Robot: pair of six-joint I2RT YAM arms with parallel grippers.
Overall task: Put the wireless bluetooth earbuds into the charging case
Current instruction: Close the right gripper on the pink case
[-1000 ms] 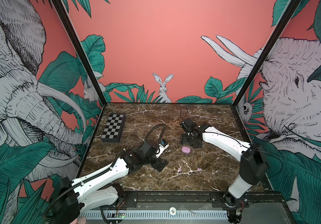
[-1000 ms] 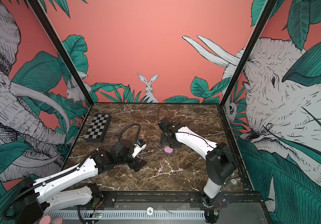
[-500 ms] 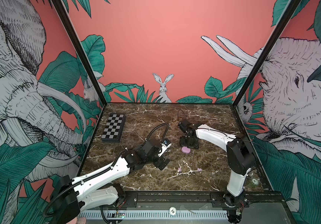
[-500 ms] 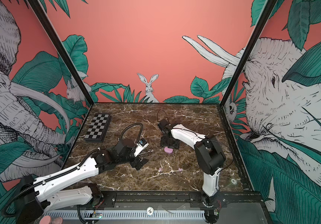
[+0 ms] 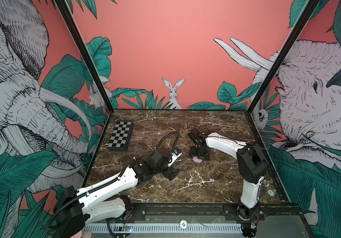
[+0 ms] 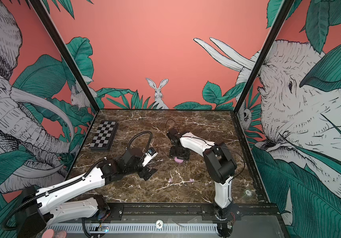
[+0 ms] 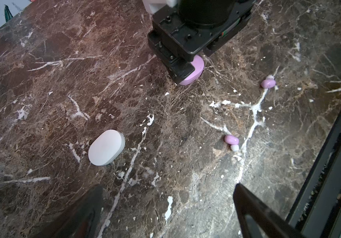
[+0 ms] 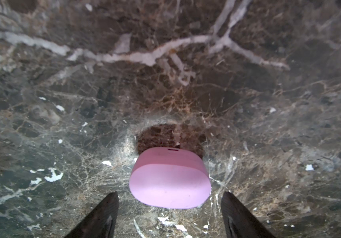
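Two lilac earbuds lie loose on the table in both top views. Left wrist view: left gripper gapes empty; the earbuds look light, slippery, best pinched across their bodies. Right wrist view: right gripper, jaws apart, straddles the closed lilac case.

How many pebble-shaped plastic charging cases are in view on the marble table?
2. The white pebble-shaped plastic case lies alone on the brown marble table. The lilac pebble-shaped case lies, lid shut, between the open jaws of the right gripper. The arms may hide others.
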